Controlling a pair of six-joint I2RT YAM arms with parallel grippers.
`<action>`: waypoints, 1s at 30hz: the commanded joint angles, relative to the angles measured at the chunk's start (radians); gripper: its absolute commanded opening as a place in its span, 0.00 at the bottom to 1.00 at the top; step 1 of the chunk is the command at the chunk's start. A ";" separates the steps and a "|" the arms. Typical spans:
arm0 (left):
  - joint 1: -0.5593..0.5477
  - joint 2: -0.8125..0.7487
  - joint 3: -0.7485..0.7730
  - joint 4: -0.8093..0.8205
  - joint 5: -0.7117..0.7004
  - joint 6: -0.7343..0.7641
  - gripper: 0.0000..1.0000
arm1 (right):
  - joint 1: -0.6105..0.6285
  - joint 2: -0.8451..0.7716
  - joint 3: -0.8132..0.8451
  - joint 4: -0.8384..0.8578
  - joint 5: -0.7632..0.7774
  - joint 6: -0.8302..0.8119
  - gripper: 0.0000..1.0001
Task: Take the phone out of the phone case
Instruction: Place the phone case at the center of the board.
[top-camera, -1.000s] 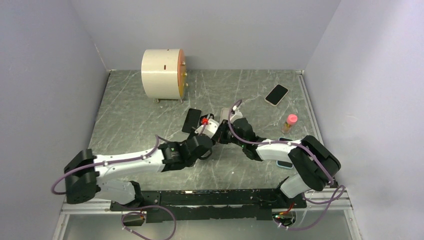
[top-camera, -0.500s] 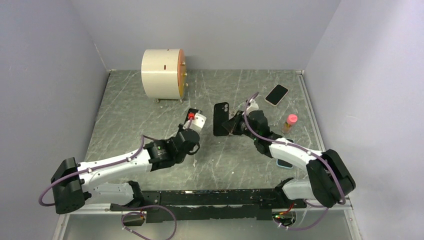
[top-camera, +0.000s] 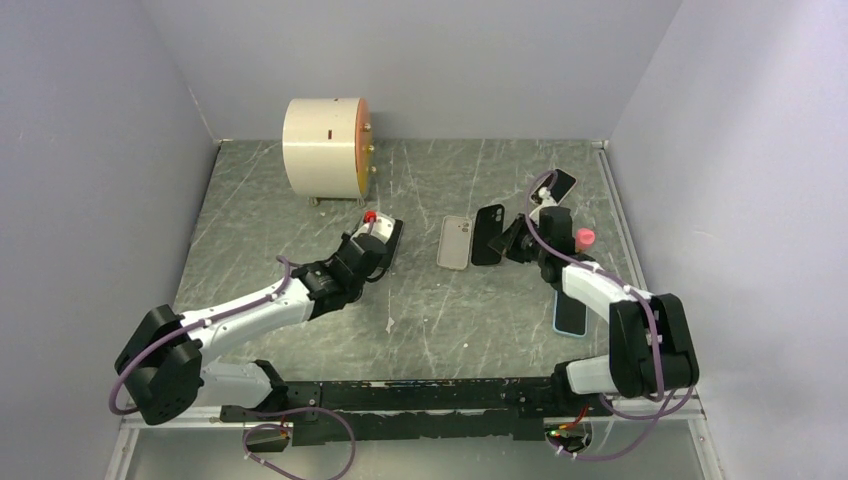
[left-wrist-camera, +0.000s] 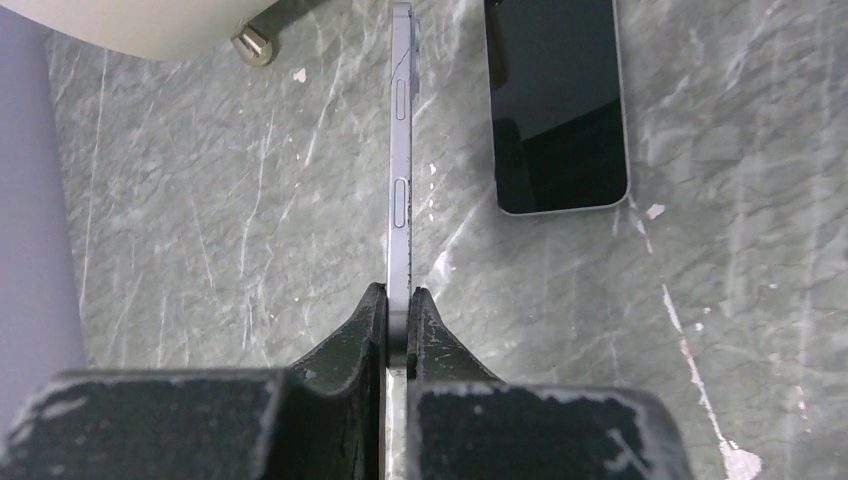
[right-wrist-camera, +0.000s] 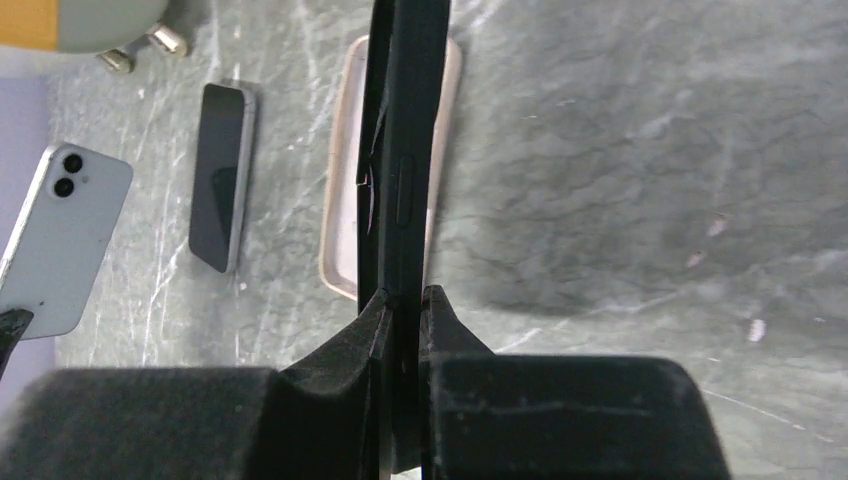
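**Position of items.** The slim, pale-backed phone with metal edges (left-wrist-camera: 402, 150) is clear of the black, soft-walled phone case (right-wrist-camera: 408, 120). The two are well apart, each in a separate claw above the grey-green marbled desk (top-camera: 300, 250).

**Left claw** (left-wrist-camera: 400, 300). It is closed narrow across the flat faces of the phone at one end. The phone is carried on edge with its side buttons showing beyond the grip. A second, dark-screened phone (left-wrist-camera: 555, 100) lies flat on the desk just beside it, untouched.

**Right claw** (right-wrist-camera: 403, 300). It is pinched on one end of the black case, which is also seen edge-on. The case hangs over an empty beige case (right-wrist-camera: 345, 180) that lies flat on the desk.

**Handling assessment, phone.** It is judged rigid, smooth and glass-faced, and fairly heavy for so small a pinch. Slip or rotation in the grip is the main risk, and a drop onto the hard desk could crack it. The present hold across the broad faces, clear of the buttons, is judged sound. A hold nearer the middle would resist tilting better.

**Handling assessment, case.** It is judged light and pliable. It appears to bow slightly along its wall, so it is best taken by the rim or an end. A drop would do it little harm.

**Status.** Separation appears complete. Both items have yet to be set down.
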 joint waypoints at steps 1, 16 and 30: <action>0.018 -0.008 -0.001 0.089 -0.003 0.063 0.02 | -0.082 0.057 0.027 0.040 -0.111 -0.012 0.00; 0.021 -0.069 -0.043 0.117 0.019 0.055 0.02 | -0.107 0.282 0.100 0.133 -0.208 0.050 0.08; 0.031 -0.032 -0.029 0.121 0.008 0.106 0.02 | -0.107 0.313 0.106 0.075 -0.247 -0.013 0.40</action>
